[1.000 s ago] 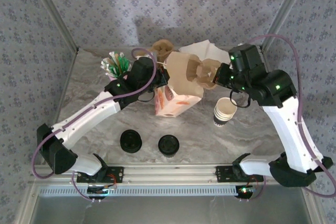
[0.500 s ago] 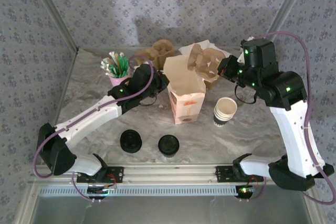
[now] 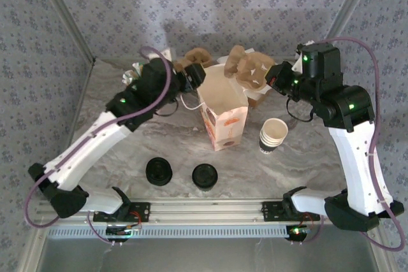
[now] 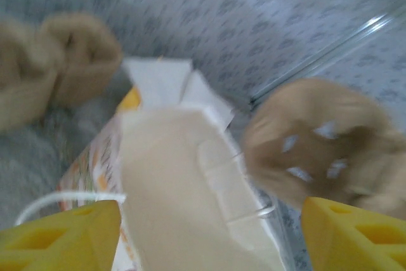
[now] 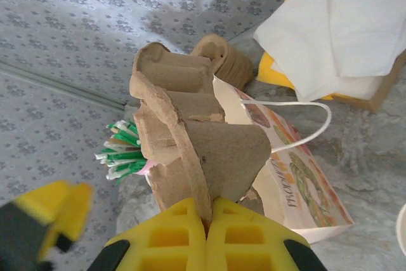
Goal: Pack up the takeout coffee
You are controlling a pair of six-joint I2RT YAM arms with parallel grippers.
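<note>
Left gripper (image 4: 209, 211): my fingers spread wide, holding nothing, just left of the open paper bag (image 3: 223, 116), with the arm stretched over the straw cup (image 5: 124, 153). Near edge: takeout coffee (image 3: 159, 171), seemingly the right of two black rounds, well apart from the bag; lid stack (image 3: 204, 176) beside it. Right of the bag: stacked lidless cups (image 3: 274, 135). Right gripper (image 5: 206, 217): my fingers pressed together on the tilted pulp cup carrier (image 5: 190, 138) by the bag's mouth, arm arched high.
</note>
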